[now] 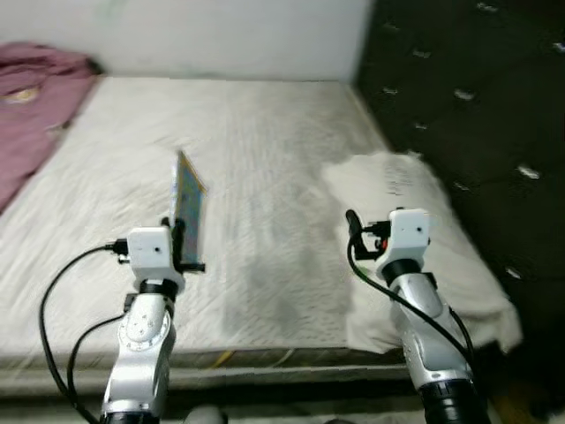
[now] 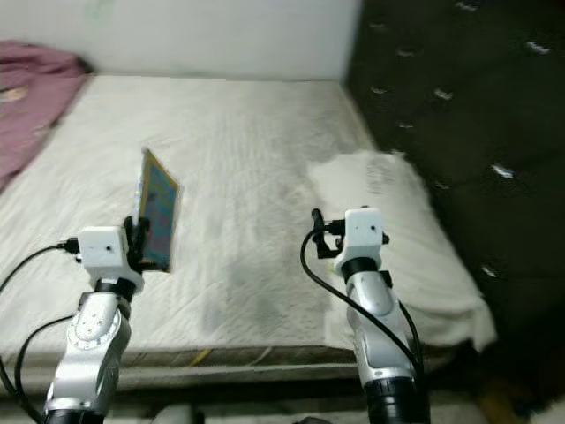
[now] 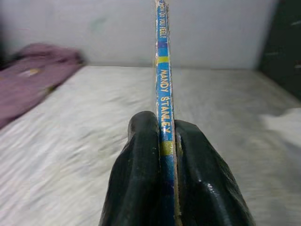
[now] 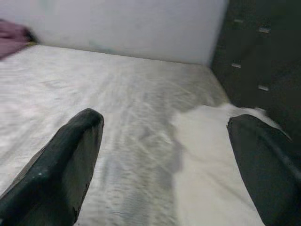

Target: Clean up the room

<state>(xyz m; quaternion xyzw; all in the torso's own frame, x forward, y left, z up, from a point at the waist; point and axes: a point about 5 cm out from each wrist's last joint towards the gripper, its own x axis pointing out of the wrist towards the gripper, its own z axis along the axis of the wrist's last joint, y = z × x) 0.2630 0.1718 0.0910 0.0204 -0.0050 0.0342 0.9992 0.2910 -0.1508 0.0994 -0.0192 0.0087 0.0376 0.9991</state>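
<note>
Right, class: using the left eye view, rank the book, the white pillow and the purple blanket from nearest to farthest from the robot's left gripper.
1. Book: clamped upright in the left gripper, above the mattress.
2. White pillow: across the bed on the robot's right, by the dark headboard.
3. Purple blanket: bunched at the far left corner, against the wall.

A big bed [image 1: 265, 159] with a pale cover takes up most of the room. A white wall [image 1: 221, 35] stands behind the bed. A dark padded headboard [image 1: 477, 115] with little buttons runs along one side of the bed. A white pillow [image 1: 415, 230] lies on the bed just beside that headboard.
</note>
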